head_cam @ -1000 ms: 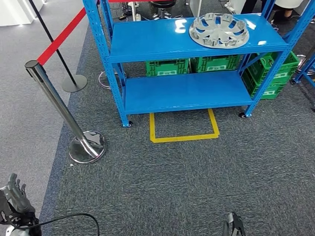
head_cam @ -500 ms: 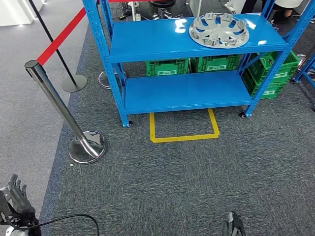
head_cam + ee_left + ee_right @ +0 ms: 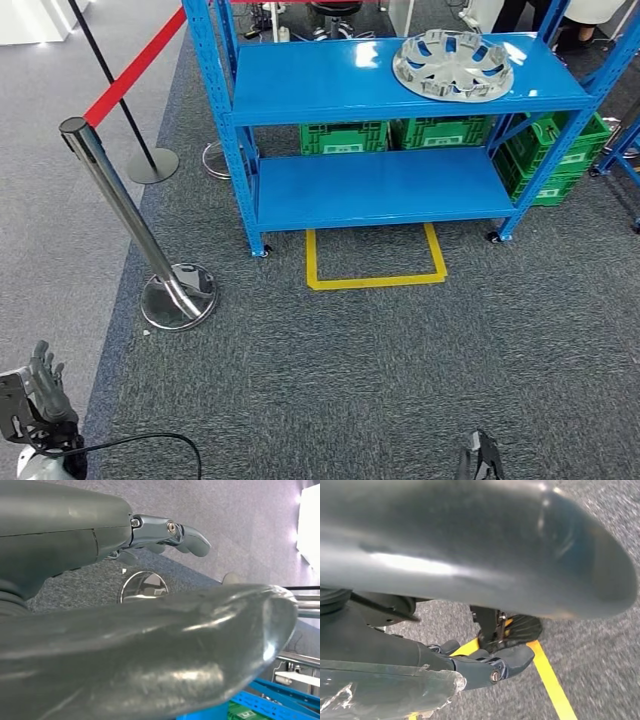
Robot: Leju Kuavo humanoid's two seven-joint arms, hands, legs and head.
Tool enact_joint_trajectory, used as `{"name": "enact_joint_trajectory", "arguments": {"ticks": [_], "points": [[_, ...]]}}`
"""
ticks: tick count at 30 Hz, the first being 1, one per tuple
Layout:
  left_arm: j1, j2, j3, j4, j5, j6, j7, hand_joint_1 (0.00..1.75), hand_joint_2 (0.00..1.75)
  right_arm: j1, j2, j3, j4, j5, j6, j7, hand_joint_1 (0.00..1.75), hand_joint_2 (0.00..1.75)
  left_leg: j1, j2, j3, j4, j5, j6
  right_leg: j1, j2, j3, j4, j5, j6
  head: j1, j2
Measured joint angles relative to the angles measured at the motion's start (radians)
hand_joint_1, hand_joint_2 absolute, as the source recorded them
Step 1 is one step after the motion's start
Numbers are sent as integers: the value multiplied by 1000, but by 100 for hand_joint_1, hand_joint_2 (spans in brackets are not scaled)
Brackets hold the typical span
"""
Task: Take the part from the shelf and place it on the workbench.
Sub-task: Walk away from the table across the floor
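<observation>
A silver wheel cover, the part, lies flat on the right of the top board of the blue shelf ahead of me. My left hand hangs low at the bottom left of the head view, far from the shelf, fingers apart and holding nothing; its thumb and fingers are spread over the carpet in the left wrist view. My right hand just peeks in at the bottom edge, and the right wrist view has its dark fingers extended with nothing in them.
A chrome stanchion post with a round base and red belt stands to the left of the shelf. Green crates sit behind and right of the shelf. A yellow floor marking lies before it on grey carpet.
The whole scene has shifted slightly down and right, so the camera has moved. My left hand sits a little higher and further right in the picture. The wheel cover stays on the shelf.
</observation>
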Motion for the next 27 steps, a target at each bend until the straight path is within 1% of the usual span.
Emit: {"name": "enact_joint_trajectory", "arguments": {"ticks": [1, 2, 3, 4, 5, 6, 7, 8, 10, 11, 12, 13, 14, 15, 16, 17, 18, 19, 20, 21, 22, 23, 24, 25, 26, 27], "points": [[0, 0, 0, 2, 0, 0, 0, 0, 0, 1, -2, 0, 1, 0, 0, 0, 0, 0, 0, 0, 0, 0, -1, 0, -1, 0, -29, 63, -23, 2, -1, 0], [1, -1, 0, 3, 0, 0, 0, 0, 0, 3, -3, 0, 1, 0, 0, 0, 0, 0, 1, 0, 1, 1, -1, -1, -1, 0, -44, 95, -27, 4, -1, 0], [1, -1, 0, 5, 0, 0, 0, 0, 0, 3, -4, -1, 1, 0, 0, 0, 0, 0, 4, 0, 2, 2, -3, -4, -2, -1, -38, 84, -12, 6, -1, 0], [1, -2, 0, 6, 0, 0, 0, 0, 0, 3, -6, -1, 2, 0, 0, 0, 0, 0, 7, 0, 3, 5, -6, -8, -4, -2, -11, 30, 20, 8, -1, 0], [1, -1, 0, 7, 0, 0, 0, 0, 0, 2, -7, -1, 2, 0, -1, 0, 0, 0, 10, 0, 4, 10, -10, -16, -6, -6, 27, -44, 50, 13, 0, 0], [1, 0, 0, 8, 0, 0, 0, 0, 0, 0, -8, -2, 3, 0, -1, 0, 0, 0, 11, -1, 3, 18, -15, -25, -7, -7, 62, -110, 73, 13, 1, 0], [1, 1, 0, 9, -1, 0, 0, 0, 0, 0, -8, -2, 4, 0, -1, 1, 0, 0, 10, -1, 2, 25, -19, -32, -8, -7, 86, -154, 84, 8, 2, 0], [1, 2, 0, 9, -1, 0, 0, 0, 0, -1, -8, -2, 6, 0, 0, 1, 0, 0, 8, -1, 0, 29, -21, -39, -8, -5, 93, -170, 83, 0, 1, 0], [0, 2, -1, 9, -2, 0, -1, 0, 0, 0, -9, -2, 7, 0, -1, 2, 0, 0, 8, 0, -2, 29, -20, -46, -5, 4, 88, -166, 82, -23, -2, 0], [0, 2, -1, 9, -2, 0, -1, 0, 0, 1, -10, -3, 7, 0, -1, 2, 0, 0, 10, -3, -3, 31, -24, -51, -5, 7, 87, -165, 82, -31, -3, 0], [0, 2, -1, 9, -2, 0, -1, 0, 0, 0, -10, -3, 7, 0, -1, 2, 0, 0, 11, -7, -10, 46, -37, -55, -5, 9, 86, -166, 83, -38, -4, 0], [0, 2, -2, 10, -2, 0, -1, 0, 0, -1, -10, -3, 7, 0, -1, 1, 0, 0, 12, -14, -27, 81, -61, -58, -6, 12, 86, -166, 84, -43, -6, 0], [0, 2, -1, 10, -2, 0, -1, 0, 0, -2, -10, -3, 7, 0, -1, 1, 0, 0, 13, -23, -54, 139, -93, -61, -6, 14, 85, -167, 84, -47, -9, 0], [0, 2, -1, 10, -2, 0, -1, 0, 0, -3, -10, -3, 7, 0, 0, 1, 0, 0, 12, -29, -89, 211, -127, -62, -5, 16, 84, -167, 84, -50, -12, 0], [1, 2, -1, 11, -2, 0, -1, 0, 0, -2, -10, -3, 7, 0, 0, 1, 0, 0, 12, -32, -123, 278, -152, -61, -4, 18, 84, -167, 84, -51, -14, 0], [3, 2, -1, 12, -2, 0, -1, 0, 0, -1, -10, -3, 7, 0, 0, 1, 0, 0, 12, -34, -146, 320, -159, -60, -3, 21, 84, -167, 84, -52, -16, 0], [3, 2, -1, 13, -2, 0, -1, 0, 0, -1, -10, -3, 7, 0, 0, 1, 0, 0, 12, -34, -152, 324, -145, -57, -2, 24, 84, -167, 84, -52, -16, 0], [4, 2, -1, 14, -2, 0, -1, 0, 0, -1, -10, -3, 7, 0, 0, 1, 0, 0, 12, -35, -137, 288, -113, -53, -2, 28, 85, -167, 84, -52, -16, 0], [3, 2, -1, 14, -2, 0, -1, 0, 0, -2, -10, -3, 7, 0, 0, 1, 0, 0, 12, -39, -108, 224, -72, -48, -1, 33, 87, -167, 84, -51, -16, 0], [2, 2, -1, 14, -2, 0, -1, 0, 0, -2, -10, -3, 7, 0, 0, 1, 0, 0, 12, -58, -74, 154, -40, -43, -1, 39, 86, -166, 84, -48, -16, 0], [3, 2, -1, 14, -2, 0, -1, 0, 0, -4, -10, -3, 8, 0, 0, 1, 0, 0, 13, -75, -46, 95, -21, -40, -1, 45, 84, -165, 85, -44, -15, 0], [4, 3, -1, 14, -1, 0, -3, 0, 0, -6, -11, -3, 8, -1, 0, 1, 0, 0, 13, -89, -31, 59, -14, -39, -2, 52, 79, -165, 87, -37, -16, 0], [5, 3, -1, 14, 2, -1, -6, 0, 0, -7, -11, -3, 8, -1, 0, 1, 0, 0, 12, -99, -25, 44, -16, -39, -4, 60, 75, -167, 90, -29, -15, 0], [6, 3, -1, 14, 6, -2, -10, 0, 0, -7, -11, -3, 8, -1, 2, 0, 0, 0, 11, -91, -25, 38, -16, -38, -5, 67, 72, -171, 94, -22, -15, 0], [6, 3, -2, 14, 11, -2, -14, 0, 0, -4, -11, -3, 9, 0, 5, -2, 0, 0, 12, -81, -24, 35, -14, -34, -7, 69, 70, -173, 96, -15, -16, 0], [6, 2, -3, 14, 17, -3, -17, 0, 0, 0, -11, -3, 9, 2, 8, -4, 0, 0, 12, -72, -22, 31, -12, -29, -7, 62, 65, -167, 91, -10, -13, 0]]}}
